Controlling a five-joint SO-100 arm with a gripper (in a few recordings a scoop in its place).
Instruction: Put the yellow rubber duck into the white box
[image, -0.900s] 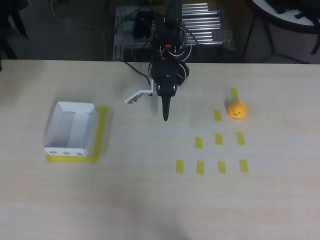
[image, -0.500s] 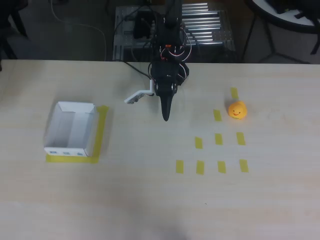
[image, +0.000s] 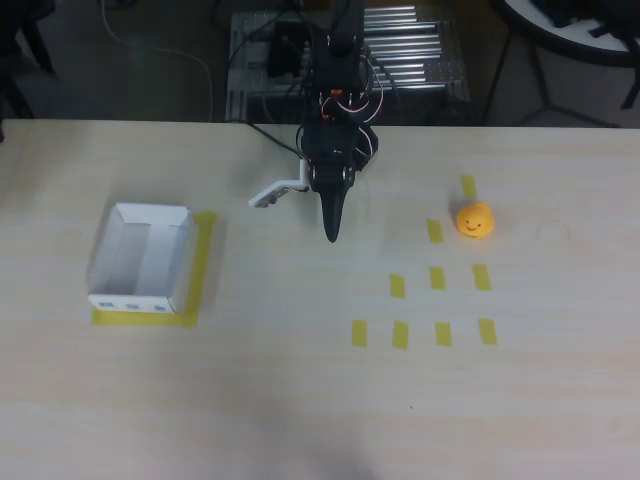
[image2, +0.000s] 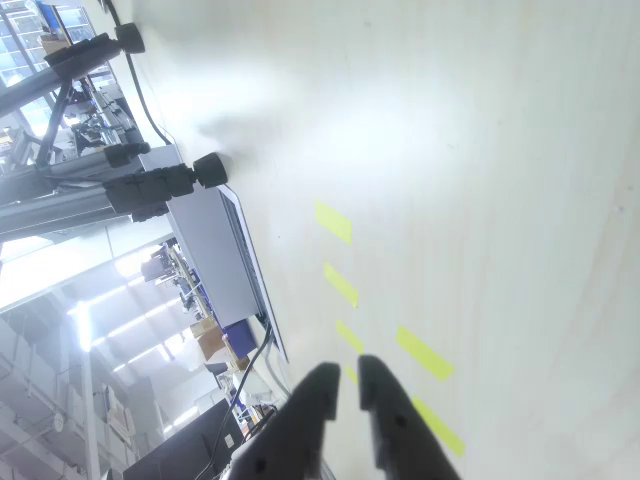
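A: Which way does the yellow rubber duck (image: 475, 220) lie from the claw (image: 331, 228)?

B: In the overhead view it sits to the picture's right of the claw tip, well apart, at about the same height in the frame. It stands on the worktop (image: 300, 400) among the yellow tape strips (image: 437, 278), near the top strip. The white box (image: 141, 257) lies the other way, well off to the picture's left, on a yellow tape outline.

A: And the claw itself?

B: Narrow. In the wrist view its two fingers (image2: 310, 415) stand almost together with a thin gap and nothing between them. In my judgement the arm must swing right and spread the fingers before it can take the duck. The duck is roundish, so no long axis matters much.

A: Any writing?

B: Small bluish marks on the box's near wall, too small to read
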